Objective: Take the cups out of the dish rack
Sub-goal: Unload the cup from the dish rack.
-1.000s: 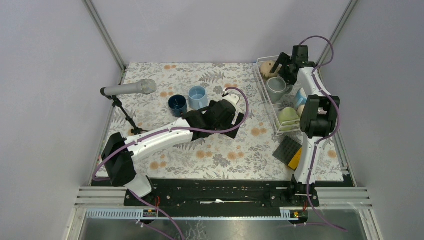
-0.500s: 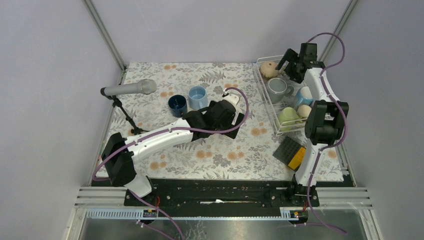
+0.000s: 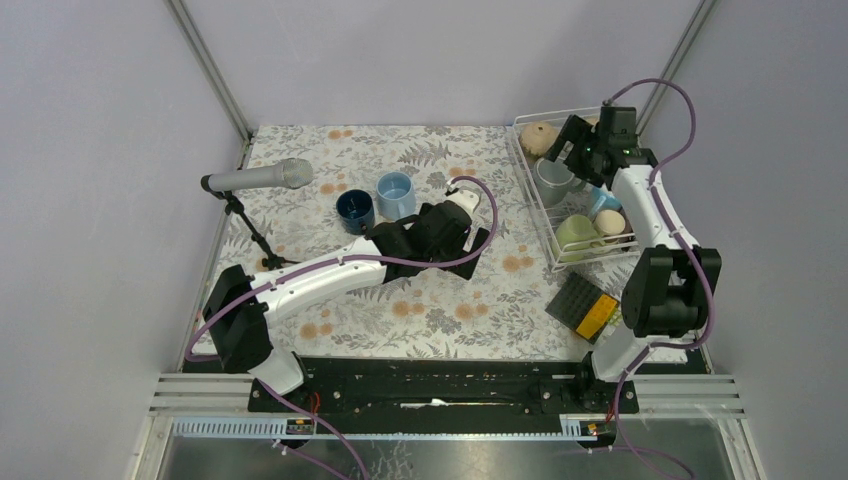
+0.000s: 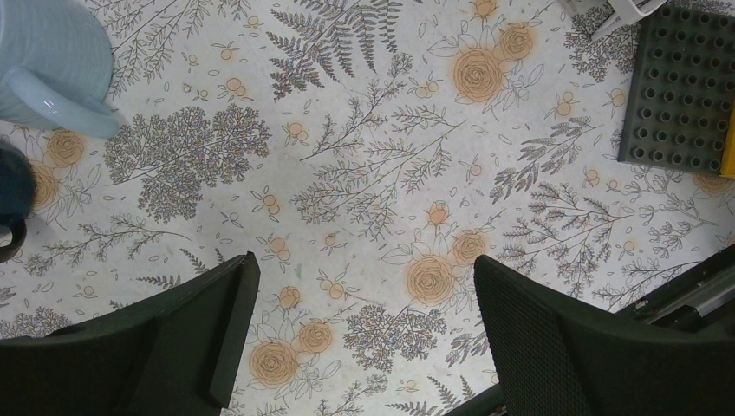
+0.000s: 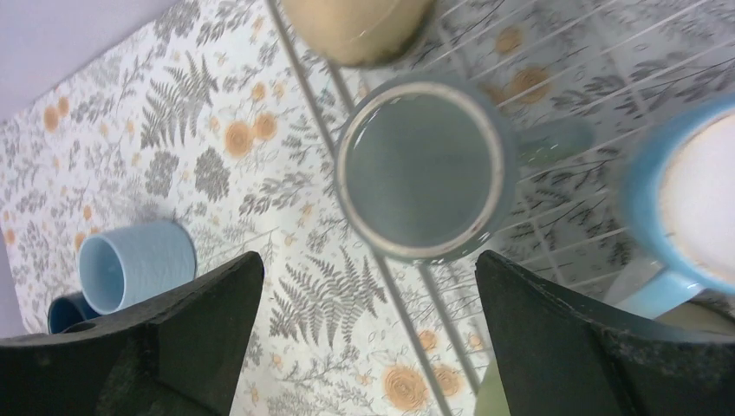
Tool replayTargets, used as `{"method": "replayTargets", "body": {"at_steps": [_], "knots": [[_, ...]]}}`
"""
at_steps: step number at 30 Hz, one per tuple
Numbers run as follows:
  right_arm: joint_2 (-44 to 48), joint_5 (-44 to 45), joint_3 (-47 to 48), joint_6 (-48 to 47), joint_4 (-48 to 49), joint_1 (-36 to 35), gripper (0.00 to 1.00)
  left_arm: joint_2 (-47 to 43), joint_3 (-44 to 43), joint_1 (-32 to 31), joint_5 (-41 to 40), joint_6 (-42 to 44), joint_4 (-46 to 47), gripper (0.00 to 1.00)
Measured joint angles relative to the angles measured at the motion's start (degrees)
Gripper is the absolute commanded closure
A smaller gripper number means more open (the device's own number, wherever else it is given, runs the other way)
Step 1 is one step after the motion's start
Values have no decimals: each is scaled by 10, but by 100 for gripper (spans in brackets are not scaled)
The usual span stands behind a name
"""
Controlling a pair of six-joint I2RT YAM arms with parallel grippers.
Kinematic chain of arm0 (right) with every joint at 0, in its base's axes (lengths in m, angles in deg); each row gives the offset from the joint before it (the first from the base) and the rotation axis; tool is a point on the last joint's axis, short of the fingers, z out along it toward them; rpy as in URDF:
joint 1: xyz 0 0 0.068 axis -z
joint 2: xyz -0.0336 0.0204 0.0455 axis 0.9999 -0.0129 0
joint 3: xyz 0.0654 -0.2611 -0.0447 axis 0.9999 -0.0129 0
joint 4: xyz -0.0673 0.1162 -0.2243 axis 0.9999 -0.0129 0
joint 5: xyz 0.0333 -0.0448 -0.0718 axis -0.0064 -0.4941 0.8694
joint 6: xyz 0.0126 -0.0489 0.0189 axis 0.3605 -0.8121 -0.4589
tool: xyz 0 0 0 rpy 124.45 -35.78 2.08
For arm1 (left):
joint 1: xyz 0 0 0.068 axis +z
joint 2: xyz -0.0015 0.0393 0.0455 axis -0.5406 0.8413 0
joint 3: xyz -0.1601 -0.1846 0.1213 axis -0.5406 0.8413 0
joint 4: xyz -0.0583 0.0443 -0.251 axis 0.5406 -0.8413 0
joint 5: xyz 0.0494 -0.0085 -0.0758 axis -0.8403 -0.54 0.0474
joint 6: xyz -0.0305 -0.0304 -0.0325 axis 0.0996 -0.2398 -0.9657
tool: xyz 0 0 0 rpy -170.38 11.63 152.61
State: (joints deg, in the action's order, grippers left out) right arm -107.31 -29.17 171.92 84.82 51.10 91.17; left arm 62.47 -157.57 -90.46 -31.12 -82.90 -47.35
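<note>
The white wire dish rack (image 3: 528,172) (image 5: 399,303) stands at the right of the table. In it are a round tan thing (image 3: 541,137) (image 5: 355,26), a grey cup (image 3: 552,181) (image 5: 420,169), a light blue cup (image 3: 601,199) (image 5: 685,199), a green cup (image 3: 574,232) and a whitish one (image 3: 610,221). My right gripper (image 3: 566,150) (image 5: 368,269) hangs open and empty above the grey cup. A dark blue cup (image 3: 355,210) (image 4: 13,199) and a light blue cup (image 3: 395,193) (image 4: 52,61) stand on the cloth. My left gripper (image 3: 478,240) (image 4: 366,277) is open over bare cloth to their right.
A microphone on a stand (image 3: 260,178) leans over the table's left side. A black-and-orange studded pad (image 3: 585,305) (image 4: 685,87) lies in front of the rack. Grey walls and metal posts close in the sides and back.
The right arm's elbow has swung out to the right and toward the front. Its gripper has shifted slightly toward the front, over the grey cup. The left arm has not moved.
</note>
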Motion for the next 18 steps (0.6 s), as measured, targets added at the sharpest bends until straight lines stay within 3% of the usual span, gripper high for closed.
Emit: {"method": "replayTargets", "body": {"at_steps": [9,18], "knots": [[14,9,-56,22,19,-79,0,0,0,0,1,0,3,1],[-30,25,-56,52,56,-88,0,0,1,0,1,0,3,1]]}}
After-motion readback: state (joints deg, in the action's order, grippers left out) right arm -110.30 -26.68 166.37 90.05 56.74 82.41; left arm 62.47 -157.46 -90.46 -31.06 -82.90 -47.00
